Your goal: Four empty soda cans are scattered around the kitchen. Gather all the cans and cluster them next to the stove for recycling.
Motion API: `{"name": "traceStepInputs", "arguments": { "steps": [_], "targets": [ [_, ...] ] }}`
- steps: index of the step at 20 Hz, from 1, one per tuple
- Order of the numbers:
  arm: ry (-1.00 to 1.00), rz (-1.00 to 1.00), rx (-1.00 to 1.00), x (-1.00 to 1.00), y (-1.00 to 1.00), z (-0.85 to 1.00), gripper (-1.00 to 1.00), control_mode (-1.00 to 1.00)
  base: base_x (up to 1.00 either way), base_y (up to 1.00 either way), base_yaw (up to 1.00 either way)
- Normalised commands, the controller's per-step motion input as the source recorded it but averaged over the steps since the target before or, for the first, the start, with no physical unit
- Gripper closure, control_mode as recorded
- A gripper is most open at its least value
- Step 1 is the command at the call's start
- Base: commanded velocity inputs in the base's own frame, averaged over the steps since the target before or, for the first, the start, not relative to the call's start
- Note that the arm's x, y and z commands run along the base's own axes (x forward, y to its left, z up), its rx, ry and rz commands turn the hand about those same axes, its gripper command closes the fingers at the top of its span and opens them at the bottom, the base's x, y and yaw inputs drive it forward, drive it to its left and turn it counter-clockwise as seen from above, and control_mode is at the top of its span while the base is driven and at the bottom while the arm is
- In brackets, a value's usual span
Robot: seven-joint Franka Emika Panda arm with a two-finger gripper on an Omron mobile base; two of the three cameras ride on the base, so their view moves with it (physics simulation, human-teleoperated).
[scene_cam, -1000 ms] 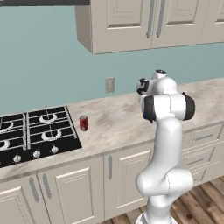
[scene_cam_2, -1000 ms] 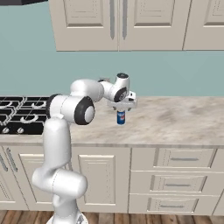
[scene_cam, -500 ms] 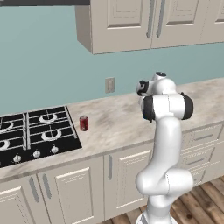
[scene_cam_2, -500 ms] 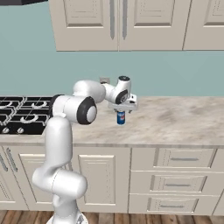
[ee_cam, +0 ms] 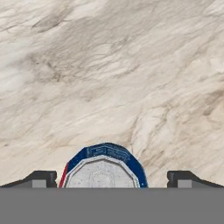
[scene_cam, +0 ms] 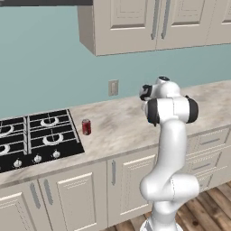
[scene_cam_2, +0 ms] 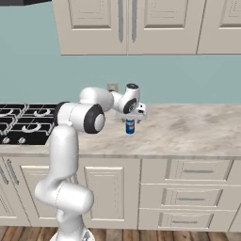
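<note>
A blue soda can (scene_cam_2: 130, 127) stands upright on the pale marble counter (scene_cam_2: 188, 129). My gripper (scene_cam_2: 131, 116) hangs open just above it, pointing down. In the hand view the blue can's silver top (ee_cam: 103, 171) sits between the two dark fingertips (ee_cam: 40, 178), and neither tip touches it. A red soda can (scene_cam: 86, 127) stands on the counter just right of the black stove (scene_cam: 31, 140). The stove (scene_cam_2: 21, 123) also shows at the left of the right base view.
Beige upper cabinets (scene_cam: 149, 22) hang over the counter, well above the hand. A wall outlet (scene_cam: 113, 87) is on the teal wall behind. Drawers and cabinet doors (scene_cam_2: 197, 197) run below the counter. The counter stretches bare to the right of the blue can.
The hand has levelled out and settled slightly lower over the blue can. Both cans stand where they were.
</note>
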Motion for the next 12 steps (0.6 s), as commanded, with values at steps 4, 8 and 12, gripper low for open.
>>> {"name": "traceStepInputs", "arguments": {
  "steps": [4, 8, 12],
  "targets": [
    [0.03, -0.01, 0.00, 0.00, 0.14, -0.26, -1.00, -1.00, 0.00, 0.00, 0.00],
    [0.01, 0.00, 0.00, 0.00, 0.09, -0.17, 1.00, -1.00, 0.00, 0.00, 0.00],
    [0.00, 0.00, 0.00, 0.00, 0.00, -0.01, 1.00, -1.00, 0.00, 0.00, 0.00]
  ]
}}
